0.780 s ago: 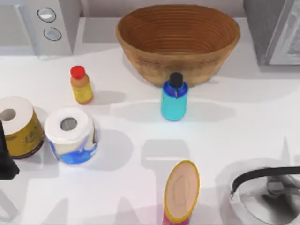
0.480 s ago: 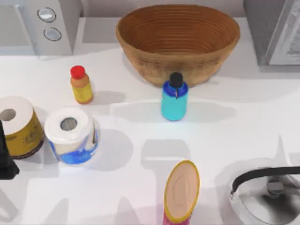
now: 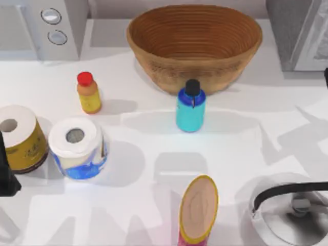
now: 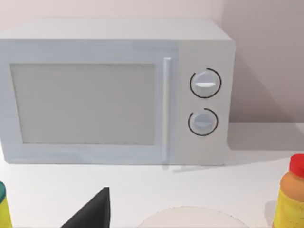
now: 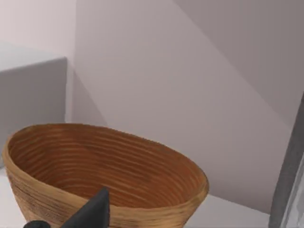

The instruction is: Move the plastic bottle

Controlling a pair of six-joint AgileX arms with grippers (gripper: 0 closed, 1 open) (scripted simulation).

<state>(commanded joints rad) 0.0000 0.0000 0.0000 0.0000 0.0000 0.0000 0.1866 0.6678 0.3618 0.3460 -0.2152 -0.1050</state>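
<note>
The plastic bottle (image 3: 190, 110) is cyan with a darker blue shoulder and a black cap. It stands upright in the middle of the table, just in front of the wicker bowl (image 3: 195, 46), with nothing holding it. My left gripper (image 3: 6, 171) is a dark shape at the table's left edge, beside the paper rolls and far from the bottle. A dark sliver of my right arm (image 3: 326, 77) is at the right edge. The right wrist view looks at the wicker bowl (image 5: 104, 171), with a dark gripper tip (image 5: 92, 211) low in front of it.
An orange-yellow bottle with a red cap (image 3: 88, 93) stands to the left, near two paper rolls (image 3: 77, 147). A microwave (image 3: 41, 25) sits at the back left and a grey appliance (image 3: 302, 31) at the back right. A kettle (image 3: 292, 210) and a tilted can (image 3: 198, 209) are along the front.
A sliver of my right arm has appeared at the right edge, and its shadows have spread across the right side of the table. The bottle and my left arm have not moved.
</note>
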